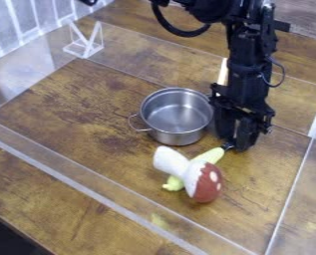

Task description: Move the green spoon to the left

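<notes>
Wood table (67,110); right of the steel pot (177,113), gripper (231,142) is at the handle end of the green spoon (208,159), which lies below-right of the pot; can't tell if it's pinching; looks like grasp stage, next: confirm grip, shift left.

Probably a lab: robot arm (251,60) over a wooden tabletop (81,115)

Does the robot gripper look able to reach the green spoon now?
Probably yes: the gripper is right at the upper end of the green spoon; the toy mushroom covers only its lower part.
</notes>
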You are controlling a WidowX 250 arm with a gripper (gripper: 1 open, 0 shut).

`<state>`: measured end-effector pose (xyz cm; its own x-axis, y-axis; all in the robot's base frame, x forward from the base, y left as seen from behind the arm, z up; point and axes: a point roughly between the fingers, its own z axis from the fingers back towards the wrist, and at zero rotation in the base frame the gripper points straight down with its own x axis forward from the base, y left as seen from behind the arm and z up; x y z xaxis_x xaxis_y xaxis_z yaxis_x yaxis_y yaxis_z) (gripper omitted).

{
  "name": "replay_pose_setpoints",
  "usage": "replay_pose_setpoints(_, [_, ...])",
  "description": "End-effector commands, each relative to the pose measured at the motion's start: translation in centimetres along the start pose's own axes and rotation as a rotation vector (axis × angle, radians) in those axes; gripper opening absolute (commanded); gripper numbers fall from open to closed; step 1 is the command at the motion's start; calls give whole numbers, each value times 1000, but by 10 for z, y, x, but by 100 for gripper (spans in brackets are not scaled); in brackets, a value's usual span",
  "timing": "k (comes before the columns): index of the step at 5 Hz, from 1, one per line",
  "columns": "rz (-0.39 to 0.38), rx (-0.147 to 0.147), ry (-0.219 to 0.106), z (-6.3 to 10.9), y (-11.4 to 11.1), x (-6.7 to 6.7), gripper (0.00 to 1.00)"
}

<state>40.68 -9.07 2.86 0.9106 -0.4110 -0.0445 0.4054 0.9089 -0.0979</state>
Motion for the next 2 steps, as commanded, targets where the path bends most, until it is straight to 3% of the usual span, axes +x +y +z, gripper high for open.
replay_pose_setpoints(1, [-13,24,-65,31,19,-1,0])
replay_pose_setpoints(2, [-40,28,-64,30,25,0,0])
